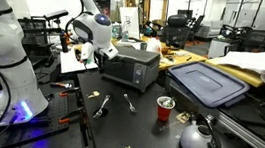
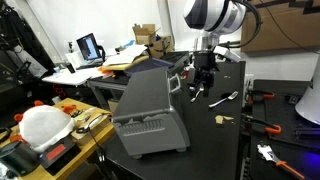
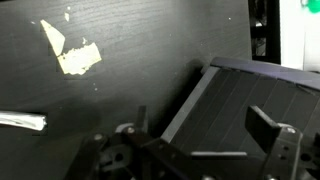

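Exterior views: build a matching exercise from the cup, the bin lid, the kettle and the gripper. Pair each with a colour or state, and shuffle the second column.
Column one:
1. cup
2. bin lid
3. kettle
4. gripper

Column two:
A. blue
B. open, beside the toaster oven
C. red
D. silver

Pairs: 1-C, 2-A, 3-D, 4-B.

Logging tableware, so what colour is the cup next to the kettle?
The cup is red, clearest in an exterior view.
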Motion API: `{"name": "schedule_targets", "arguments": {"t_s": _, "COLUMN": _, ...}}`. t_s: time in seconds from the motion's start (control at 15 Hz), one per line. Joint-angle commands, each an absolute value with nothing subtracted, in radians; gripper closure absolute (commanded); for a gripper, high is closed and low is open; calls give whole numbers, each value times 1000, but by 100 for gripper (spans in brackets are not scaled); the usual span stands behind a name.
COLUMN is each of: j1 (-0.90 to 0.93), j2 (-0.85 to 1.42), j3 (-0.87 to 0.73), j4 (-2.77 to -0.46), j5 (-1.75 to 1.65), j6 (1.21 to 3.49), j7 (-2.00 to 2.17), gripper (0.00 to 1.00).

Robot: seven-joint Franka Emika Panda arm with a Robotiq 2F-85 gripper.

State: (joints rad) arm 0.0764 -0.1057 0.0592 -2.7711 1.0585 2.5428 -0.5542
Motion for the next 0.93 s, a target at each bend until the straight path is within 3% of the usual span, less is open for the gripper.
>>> {"name": "schedule_targets", "arguments": {"t_s": 0.0, "j1": 107, "j2": -135, "j3": 77, "j4": -2787, "j5": 1040, "j6": 2556, "j7": -674, "gripper": 0}}
{"name": "schedule_targets", "arguments": {"t_s": 0.87, "j1": 197, "j2": -125, "j3": 172, "j4": -2782, "j5": 1298, "j6": 2728, "j7": -784, "gripper": 0}}
